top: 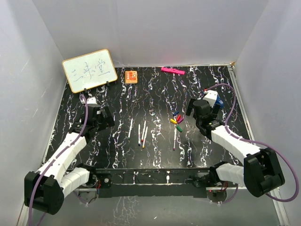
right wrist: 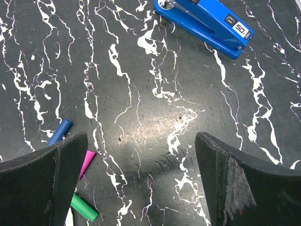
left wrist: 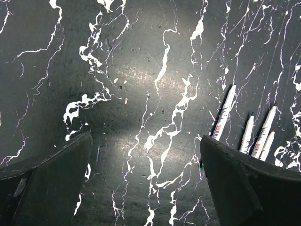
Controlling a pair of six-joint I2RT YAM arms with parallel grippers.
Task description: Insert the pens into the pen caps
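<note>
First, with left jaws and right jaws wide and empty, straddle one pen [left wrist: 225, 113] mid-barrel and the blue cap [right wrist: 59, 132] respectively.

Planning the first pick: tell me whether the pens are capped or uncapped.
Uncapped. The pens lie with bare tips showing, and the pen caps lie loose in a separate cluster off to one side.

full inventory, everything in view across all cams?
pens: five, white barrels, four left of centre, one by the caps
pen caps: about five, mixed colours, clustered right of centre
whiteboard: one, white, far left
orange block: one, orange, far edge
pink bar: one, pink, far edge
stapler: one, blue, far right
table: one, black, white veins
left gripper: open, empty
right gripper: open, empty
</note>
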